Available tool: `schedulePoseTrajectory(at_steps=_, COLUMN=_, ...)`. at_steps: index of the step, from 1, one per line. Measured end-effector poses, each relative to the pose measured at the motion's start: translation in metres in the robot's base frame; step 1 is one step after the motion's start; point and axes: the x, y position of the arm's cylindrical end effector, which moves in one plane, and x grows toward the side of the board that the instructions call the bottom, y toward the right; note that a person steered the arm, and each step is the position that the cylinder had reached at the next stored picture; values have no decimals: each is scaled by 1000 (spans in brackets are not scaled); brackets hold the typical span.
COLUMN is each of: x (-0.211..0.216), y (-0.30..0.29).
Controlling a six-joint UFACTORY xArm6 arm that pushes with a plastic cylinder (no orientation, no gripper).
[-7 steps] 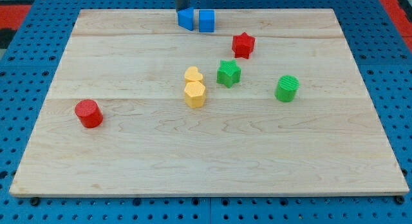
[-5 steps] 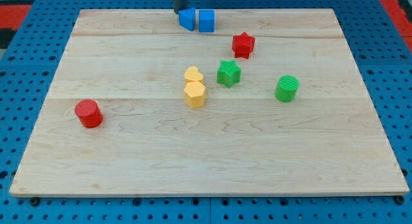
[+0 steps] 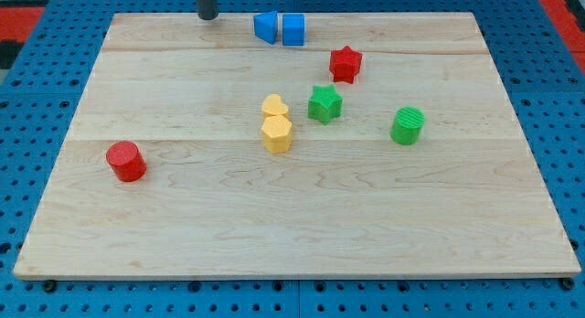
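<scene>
A pale wooden board (image 3: 292,217) lies on a blue pegboard desk (image 3: 37,126). My tip (image 3: 208,17) stands at the board's top edge, touching nothing, left of the nearest blocks. There is no end effector to open or close.

Counted:
- two blue blocks (image 3: 280,28)
- two red: a star (image 3: 345,64) and a cylinder (image 3: 125,162)
- two green: a star (image 3: 324,104) and a cylinder (image 3: 408,125)
- two yellow blocks (image 3: 275,123), touching

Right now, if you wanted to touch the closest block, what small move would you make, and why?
Probably a short slide toward the view's right: my tip sits at the top edge of the wooden board, apart from every block. The nearest is the left blue block, almost level with it, with the blue cube close beside that one.
</scene>
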Motion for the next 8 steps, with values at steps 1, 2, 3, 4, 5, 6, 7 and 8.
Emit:
schedulePoseTrajectory(at_steps=1, x=0, y=-1)
schedulePoseTrajectory(at_steps=2, x=0, y=0)
schedulePoseTrajectory(at_steps=3, x=0, y=0)
schedulePoseTrajectory(at_steps=4, x=0, y=-5)
schedulePoseTrajectory(at_steps=5, x=0, y=-8)
schedulePoseTrajectory(at_steps=6, x=0, y=-14)
schedulePoseTrajectory(at_steps=7, x=0, y=-19)
schedulePoseTrajectory(at_steps=8, x=0, y=-20)
